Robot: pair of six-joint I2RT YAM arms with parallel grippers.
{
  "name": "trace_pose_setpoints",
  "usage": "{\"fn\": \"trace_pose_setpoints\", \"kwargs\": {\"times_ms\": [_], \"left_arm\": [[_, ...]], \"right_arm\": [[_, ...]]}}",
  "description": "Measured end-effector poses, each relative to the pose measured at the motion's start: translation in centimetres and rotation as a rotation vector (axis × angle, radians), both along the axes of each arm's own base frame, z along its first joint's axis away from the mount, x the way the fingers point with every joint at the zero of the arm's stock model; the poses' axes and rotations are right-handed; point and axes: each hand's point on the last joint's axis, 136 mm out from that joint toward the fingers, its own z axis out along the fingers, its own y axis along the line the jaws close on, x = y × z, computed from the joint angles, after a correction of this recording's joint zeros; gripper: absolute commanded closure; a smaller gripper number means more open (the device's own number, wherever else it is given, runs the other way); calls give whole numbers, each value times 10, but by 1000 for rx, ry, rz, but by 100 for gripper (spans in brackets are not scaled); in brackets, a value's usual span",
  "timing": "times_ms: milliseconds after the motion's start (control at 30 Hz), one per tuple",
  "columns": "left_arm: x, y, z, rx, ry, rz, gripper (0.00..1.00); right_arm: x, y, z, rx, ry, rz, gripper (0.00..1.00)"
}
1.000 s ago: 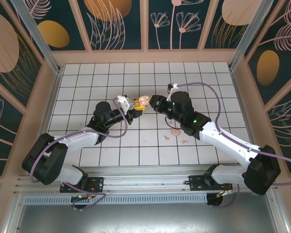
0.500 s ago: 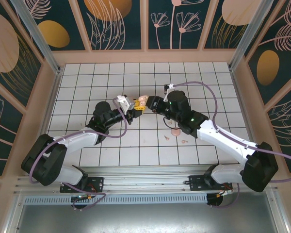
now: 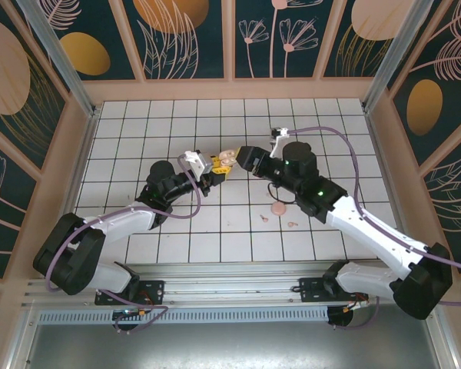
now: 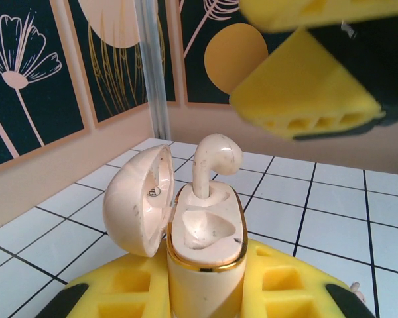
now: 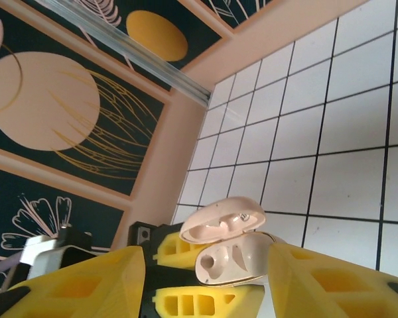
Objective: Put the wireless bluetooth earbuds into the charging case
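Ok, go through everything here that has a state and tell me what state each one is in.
charging case: lid open, clamped in the left gripper.
earbud: stem in one slot of the case, head sticking up; the other slot is empty.
left gripper: shut on the charging case.
right gripper: open, holding nothing.
small pink pieces: lying loose on the table.

Robot lab booth: tiled table (image 3: pixel 177 123), floral panel walls (image 3: pixel 184 38), aluminium frame (image 3: pixel 58 54).

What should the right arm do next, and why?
Probably close the right gripper and push the earbud down into the charging case: one earbud still sticks up from its slot, the other slot is empty, and the jaws are open.
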Motion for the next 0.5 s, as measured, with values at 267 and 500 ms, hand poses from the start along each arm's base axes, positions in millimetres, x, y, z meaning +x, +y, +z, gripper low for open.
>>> {"fn": "trace_pose_setpoints", "kwargs": {"times_ms": [267,500], "left_arm": [[0,0,0,1,-4,0,89],[1,0,3,-1,-9,-1,89]], "right_arm": [[10,-16,4,41,30,-12,73],[9,-5,-12,42,93,43,83]]}}
